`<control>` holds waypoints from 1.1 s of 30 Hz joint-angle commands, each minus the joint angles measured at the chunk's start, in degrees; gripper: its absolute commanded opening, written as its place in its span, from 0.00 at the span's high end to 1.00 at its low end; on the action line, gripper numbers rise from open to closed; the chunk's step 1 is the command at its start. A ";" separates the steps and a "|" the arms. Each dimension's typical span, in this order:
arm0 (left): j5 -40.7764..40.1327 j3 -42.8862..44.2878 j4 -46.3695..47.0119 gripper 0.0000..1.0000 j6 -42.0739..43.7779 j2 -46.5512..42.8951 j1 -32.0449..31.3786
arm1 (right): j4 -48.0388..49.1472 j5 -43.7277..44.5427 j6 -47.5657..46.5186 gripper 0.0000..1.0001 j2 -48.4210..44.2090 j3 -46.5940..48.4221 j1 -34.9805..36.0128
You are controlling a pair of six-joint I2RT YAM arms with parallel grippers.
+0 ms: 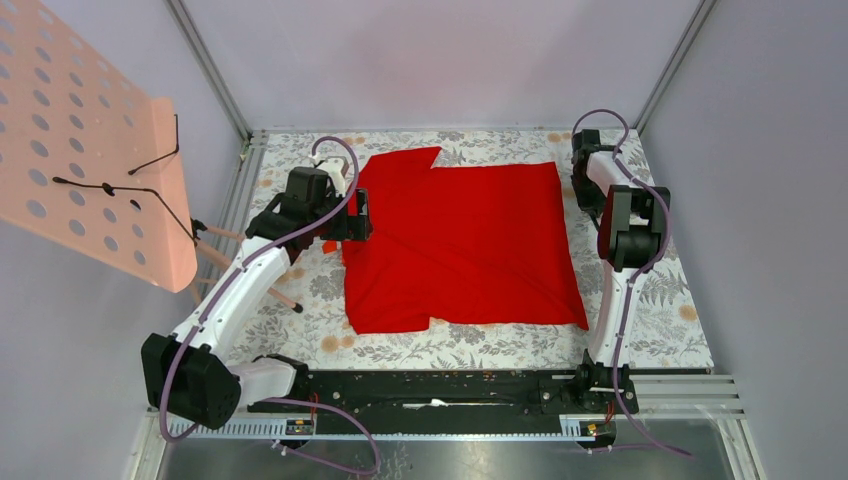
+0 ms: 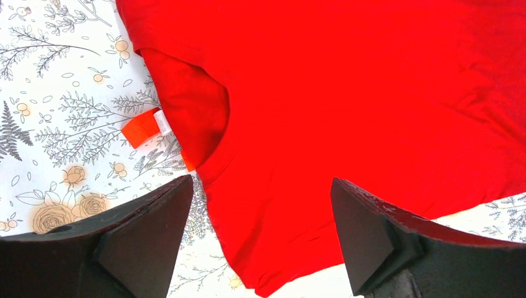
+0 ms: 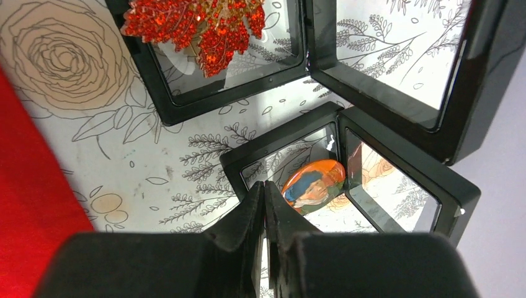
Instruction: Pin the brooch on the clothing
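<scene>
The clothing (image 1: pixel 470 240), a bright red shirt, lies spread flat in the middle of the floral table. My left gripper (image 1: pixel 356 215) hovers open over its left edge. In the left wrist view the neck opening and red fabric (image 2: pixel 372 93) lie between and beyond the wide-apart fingers (image 2: pixel 155 230). My right gripper (image 3: pixel 265 184) is at the back right, shut, with nothing seen between its tips. Its tips sit at the rim of an open black case (image 3: pixel 282 149) holding an oval orange portrait brooch (image 3: pixel 313 185). A second case holds a red sequined leaf brooch (image 3: pixel 198 28).
An orange label (image 2: pixel 141 128) lies on the cloth beside the shirt's neck. The shirt's edge (image 3: pixel 25 205) runs left of the cases. A pink perforated board (image 1: pixel 90 150) with black wire hangers leans at the left. Metal rails (image 1: pixel 480 390) cross the near edge.
</scene>
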 commanded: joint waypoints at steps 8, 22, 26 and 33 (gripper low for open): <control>0.11 -0.41 2.40 0.10 0.65 -2.56 0.09 | -5.37 -10.30 2.79 0.91 -3.26 3.14 0.43; -0.05 -0.49 2.39 0.10 0.73 -2.80 0.09 | -4.04 -10.63 6.46 0.83 -10.24 -1.33 0.52; -0.03 -0.44 2.39 0.10 0.73 -2.91 0.14 | -1.58 -4.77 6.30 0.73 -12.47 -3.41 1.01; 0.07 -0.55 2.40 0.10 0.73 -3.38 0.10 | -3.23 -2.14 5.90 0.55 -9.24 -2.22 1.31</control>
